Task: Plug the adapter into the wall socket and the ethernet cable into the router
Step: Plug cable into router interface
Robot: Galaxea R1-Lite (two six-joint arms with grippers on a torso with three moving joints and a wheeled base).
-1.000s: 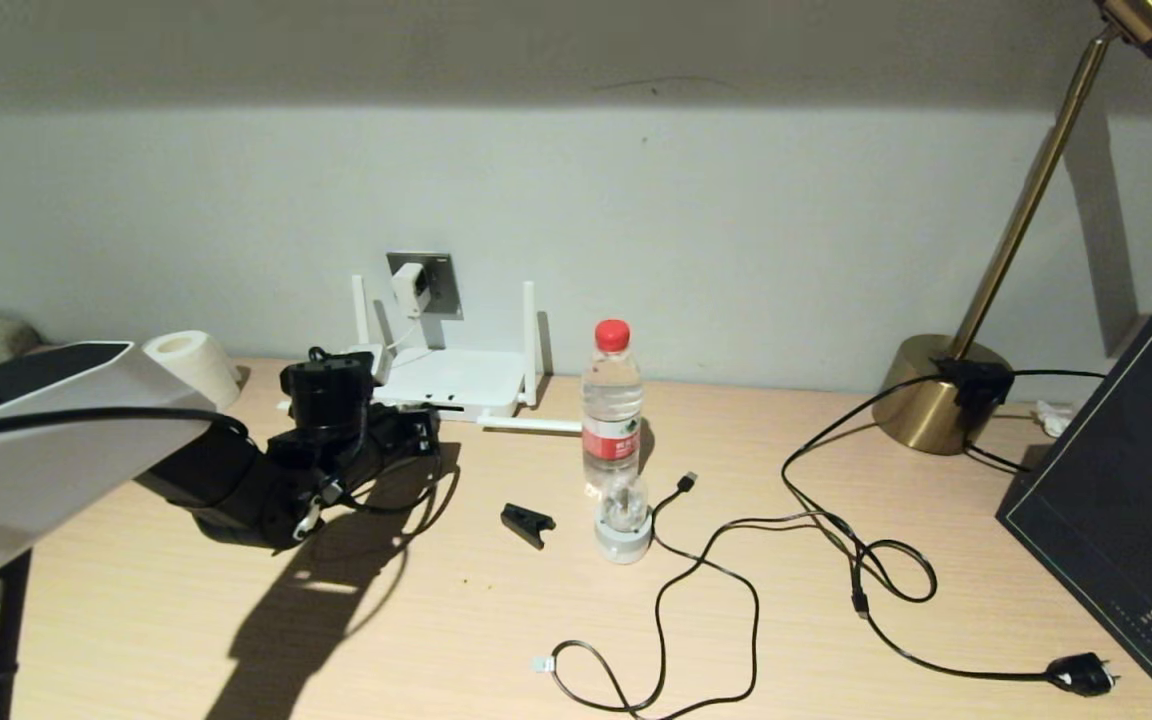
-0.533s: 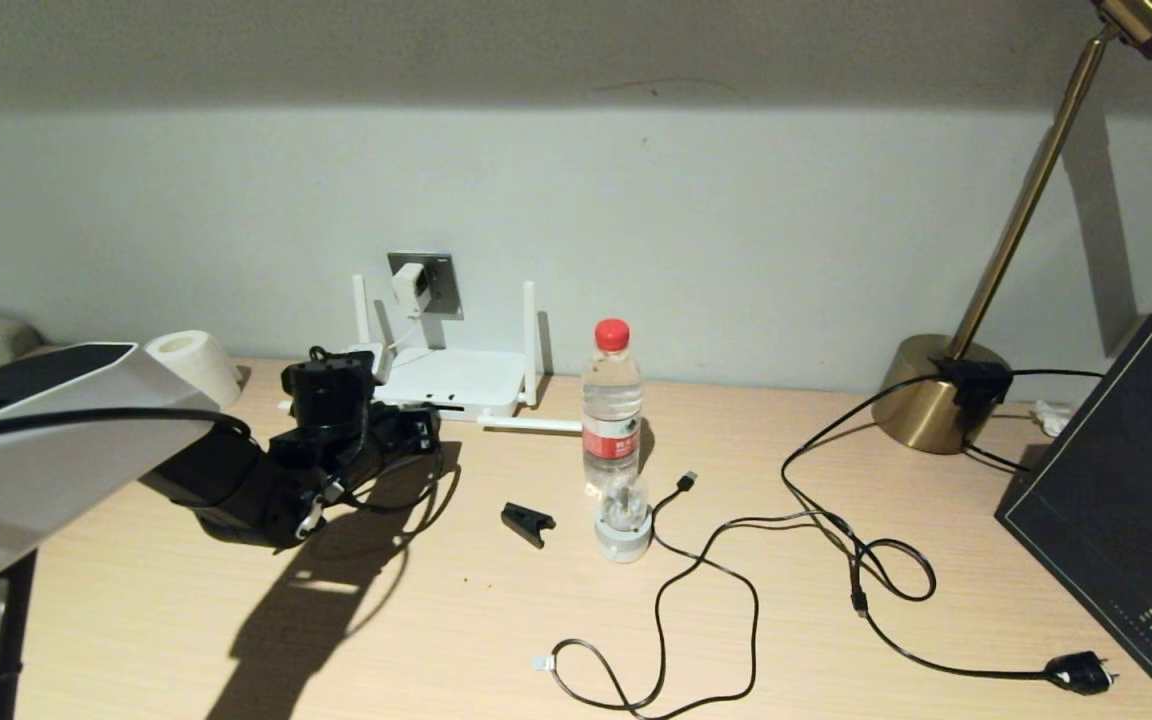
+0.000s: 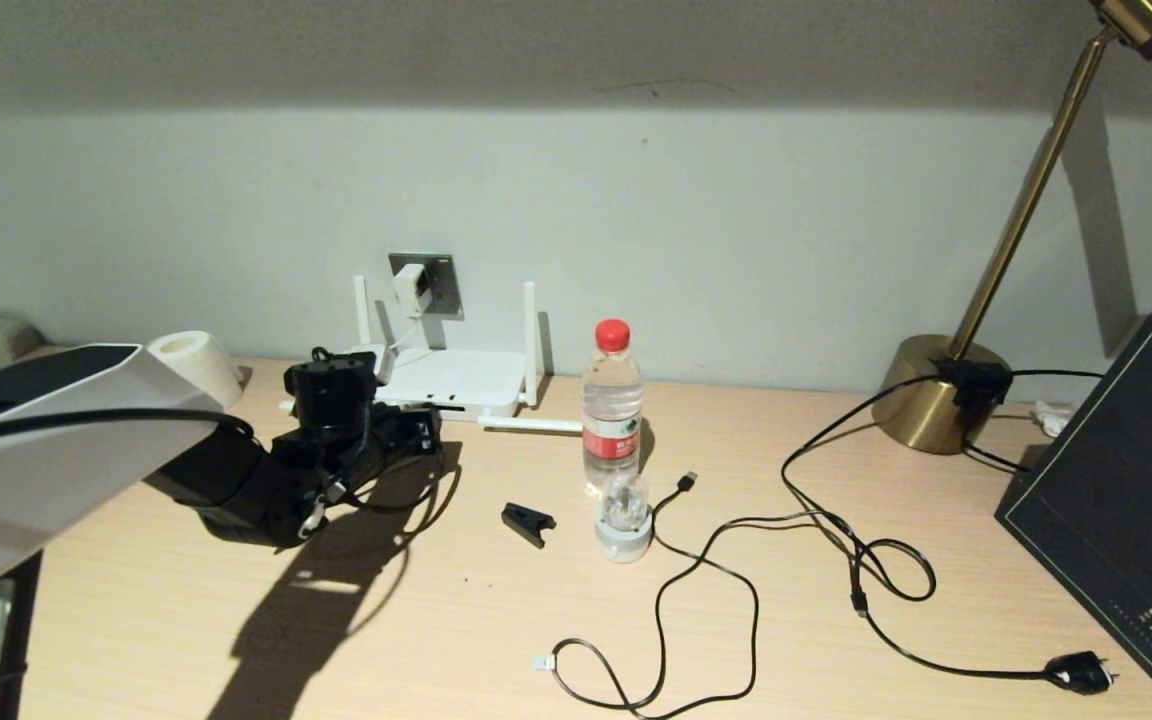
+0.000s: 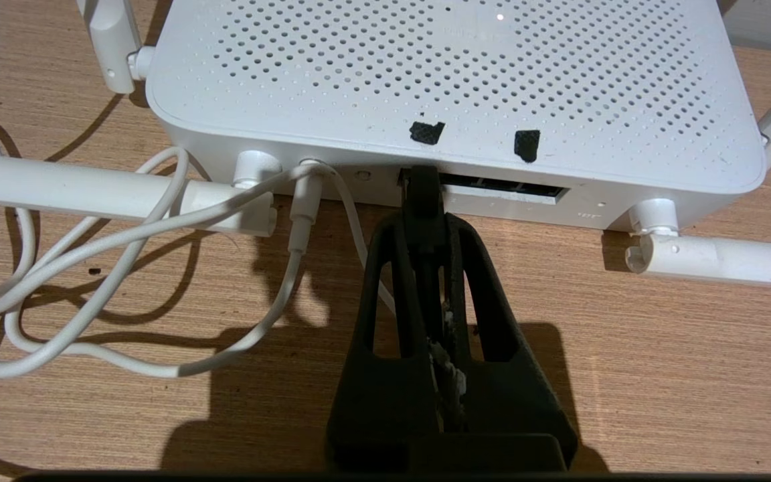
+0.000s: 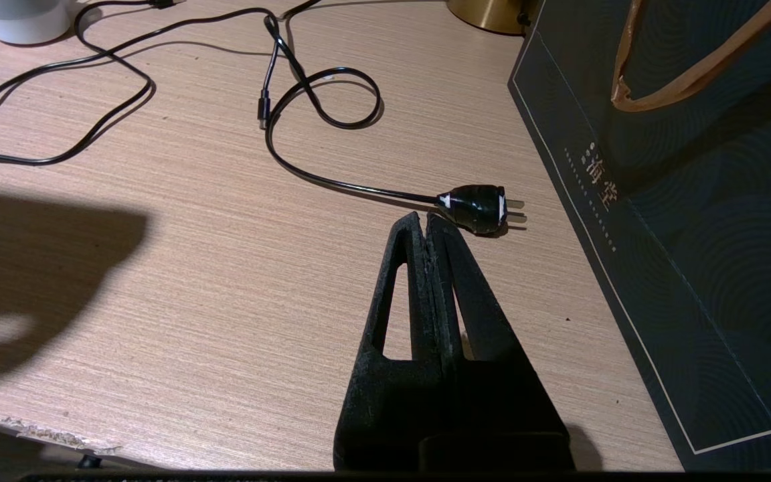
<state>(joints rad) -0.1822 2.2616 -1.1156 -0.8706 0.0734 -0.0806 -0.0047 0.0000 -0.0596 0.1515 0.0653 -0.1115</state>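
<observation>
Adapter (image 3: 408, 288) sits in the wall socket (image 3: 441, 285) above the router (image 3: 456, 380). Left gripper (image 4: 421, 194) is clenched on the ethernet cable (image 4: 420, 182) plug at the router's port row. Next: push straight in until seated. Right gripper (image 5: 425, 224) idle, closed, empty.

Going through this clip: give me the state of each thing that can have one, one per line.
adapter: plugged into the wall socket.
ethernet cable: plug at the router port row, pinched in the left gripper.
left gripper: shut on the cable's plug.
right gripper: shut, holding nothing, above the desk.
black mains plug: unplugged, lying on the desk.
water bottle: upright, red cap on.
</observation>
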